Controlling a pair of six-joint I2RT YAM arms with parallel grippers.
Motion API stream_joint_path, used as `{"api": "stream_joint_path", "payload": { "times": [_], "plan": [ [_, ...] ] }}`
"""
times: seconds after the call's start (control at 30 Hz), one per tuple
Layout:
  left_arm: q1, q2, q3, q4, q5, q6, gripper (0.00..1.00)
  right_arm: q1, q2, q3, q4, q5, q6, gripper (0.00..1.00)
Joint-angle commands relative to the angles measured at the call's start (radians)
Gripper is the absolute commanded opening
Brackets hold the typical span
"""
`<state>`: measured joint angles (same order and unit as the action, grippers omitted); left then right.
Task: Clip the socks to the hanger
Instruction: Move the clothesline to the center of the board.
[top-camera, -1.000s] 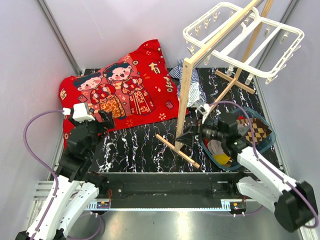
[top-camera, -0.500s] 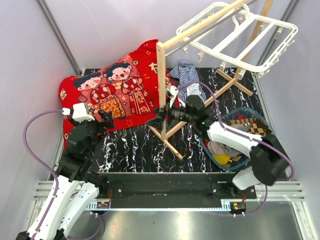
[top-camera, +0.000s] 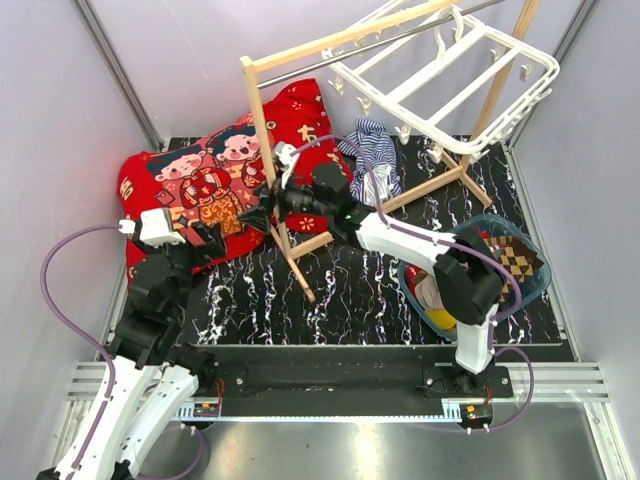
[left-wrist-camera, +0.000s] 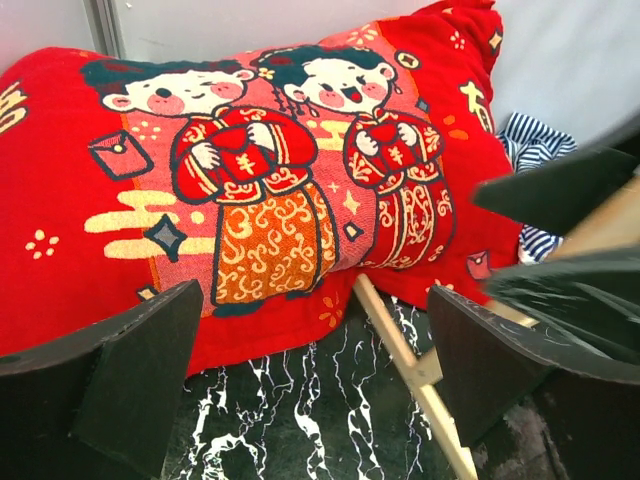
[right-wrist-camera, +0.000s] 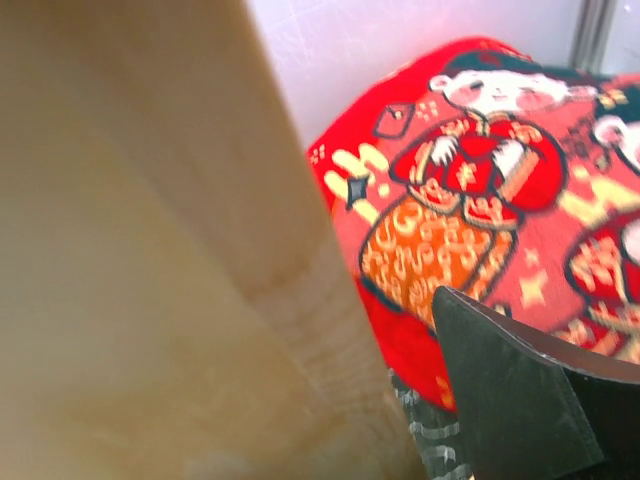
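The right hand (top-camera: 268, 208) is open at the upright of the light wooden pole rack (top-camera: 256, 115), which carries the white plastic grid hanger (top-camera: 520, 48). The left hand (left-wrist-camera: 315, 370) hovers spread before the red printed cushion (left-wrist-camera: 250, 200).

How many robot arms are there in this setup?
2. The left arm is by the red pillow; the right arm reaches across the table to the wooden rack's post.
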<state>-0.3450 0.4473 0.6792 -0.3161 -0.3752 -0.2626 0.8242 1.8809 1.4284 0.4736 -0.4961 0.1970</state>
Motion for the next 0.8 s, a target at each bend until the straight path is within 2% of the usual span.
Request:
{"api": "stream_joint_path", "payload": {
  "times": [0.0, 0.13, 0.23, 0.57, 0.77],
  "plan": [
    [0.004, -0.027, 0.031, 0.022, -0.024, -0.009, 0.99, 0.044, 0.093, 0.154, 0.002, 0.030, -0.042, 1.00],
    [0.003, -0.041, 0.026, 0.025, -0.034, -0.012, 0.99, 0.047, 0.156, 0.240, -0.038, 0.044, -0.053, 1.00],
    [0.005, -0.041, 0.025, 0.026, -0.028, -0.010, 0.99, 0.050, 0.150, 0.235, -0.036, 0.074, -0.064, 1.00],
    [0.005, -0.041, 0.017, 0.060, 0.074, -0.001, 0.99, 0.050, -0.122, -0.123, 0.040, 0.229, -0.061, 1.00],
    [0.005, -0.050, 0.028, 0.075, 0.165, 0.026, 0.99, 0.050, -0.259, -0.253, 0.056, 0.269, -0.045, 1.00]
  ]
}}
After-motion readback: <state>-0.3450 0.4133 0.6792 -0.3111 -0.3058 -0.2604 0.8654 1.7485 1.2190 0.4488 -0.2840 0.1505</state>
